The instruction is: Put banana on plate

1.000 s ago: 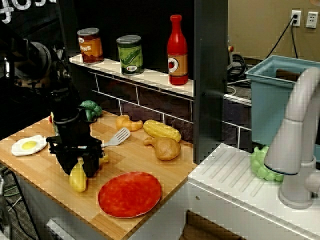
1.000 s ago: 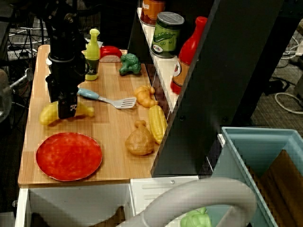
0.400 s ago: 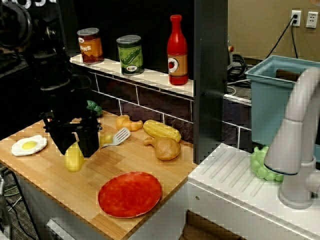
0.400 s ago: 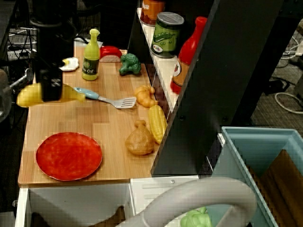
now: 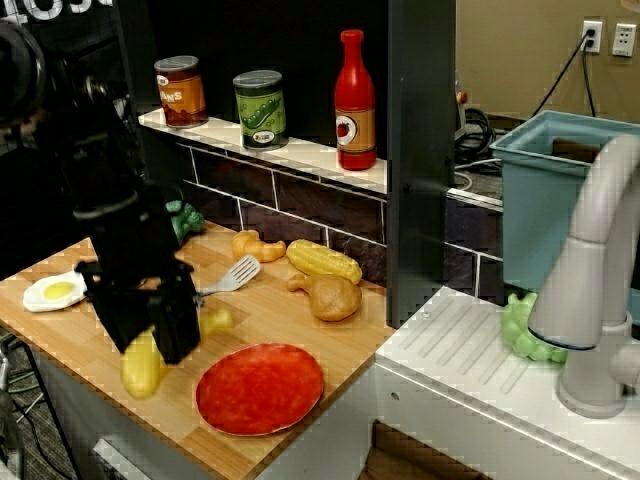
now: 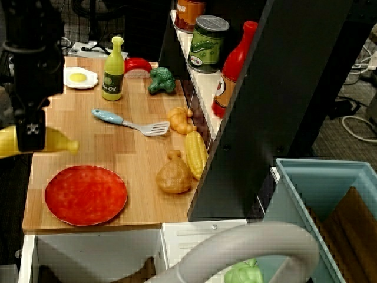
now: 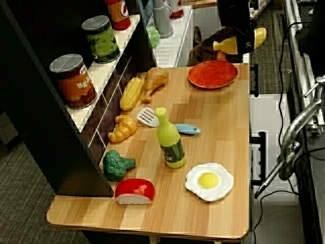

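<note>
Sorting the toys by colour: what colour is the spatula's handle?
Light blue, clearest in the overhead view: spatula.

We see a plain yellow curved plastic banana (image 5: 142, 362), a flat round red-orange plate (image 5: 259, 388), a pale striped wood-grain counter (image 6: 135, 153), a black end effector (image 5: 150, 325), a white fried egg with yellow yolk (image 6: 79, 77), a yellow-green bottle (image 7: 169, 139), and a light-blue-handled spatula (image 6: 129, 121).

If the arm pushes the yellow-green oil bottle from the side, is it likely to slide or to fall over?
The oil bottle probably tips rather than slides: it stands upright, tall and narrow, with a slim neck above a small base. It looks like hollow plastic, so likely light. Once down, its round body may roll toward the spatula or the fried egg.
</note>
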`<state>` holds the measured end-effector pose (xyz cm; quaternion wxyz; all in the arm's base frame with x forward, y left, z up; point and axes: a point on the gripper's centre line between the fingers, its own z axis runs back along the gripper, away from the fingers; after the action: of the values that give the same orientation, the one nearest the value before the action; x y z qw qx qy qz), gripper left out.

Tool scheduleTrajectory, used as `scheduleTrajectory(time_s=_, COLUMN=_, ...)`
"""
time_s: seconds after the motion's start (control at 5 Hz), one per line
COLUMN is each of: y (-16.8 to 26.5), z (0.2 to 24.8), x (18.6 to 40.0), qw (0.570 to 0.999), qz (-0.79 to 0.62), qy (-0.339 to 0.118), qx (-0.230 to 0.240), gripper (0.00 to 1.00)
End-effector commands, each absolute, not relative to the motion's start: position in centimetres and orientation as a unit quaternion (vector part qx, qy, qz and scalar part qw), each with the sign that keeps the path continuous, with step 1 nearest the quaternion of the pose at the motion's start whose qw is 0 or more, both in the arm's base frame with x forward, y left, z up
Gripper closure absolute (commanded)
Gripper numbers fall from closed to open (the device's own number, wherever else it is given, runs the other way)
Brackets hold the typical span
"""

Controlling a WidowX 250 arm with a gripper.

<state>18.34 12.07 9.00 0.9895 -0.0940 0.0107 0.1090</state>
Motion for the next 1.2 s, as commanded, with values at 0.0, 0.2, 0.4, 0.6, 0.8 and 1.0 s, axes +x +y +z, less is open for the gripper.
scheduleTrajectory(time_s=0.0, y=11.7, z=8.6, x=19.2, qw=0.991, qz=0.112, qy=0.003, qx=-0.072, gripper=1.0)
scheduleTrajectory(time_s=0.2, y=10.9, z=8.9, x=20.9, qw=0.99, qz=0.12, qy=0.01, qx=-0.076, gripper=1.0)
scheduleTrajectory(time_s=0.4, y=10.0, z=9.4, x=23.1, qw=0.988, qz=0.13, qy=0.017, qx=-0.082, gripper=1.0)
scheduleTrajectory(time_s=0.6, y=10.0, z=9.3, x=24.3, qw=0.988, qz=0.133, qy=0.013, qx=-0.074, gripper=1.0)
scheduleTrajectory(time_s=0.8, y=11.2, z=8.7, x=24.5, qw=0.988, qz=0.14, qy=0.013, qx=-0.064, gripper=1.0)
scheduleTrajectory(time_s=1.0, y=11.9, z=7.8, x=23.4, qw=0.989, qz=0.136, qy=0.016, qx=-0.047, gripper=0.0)
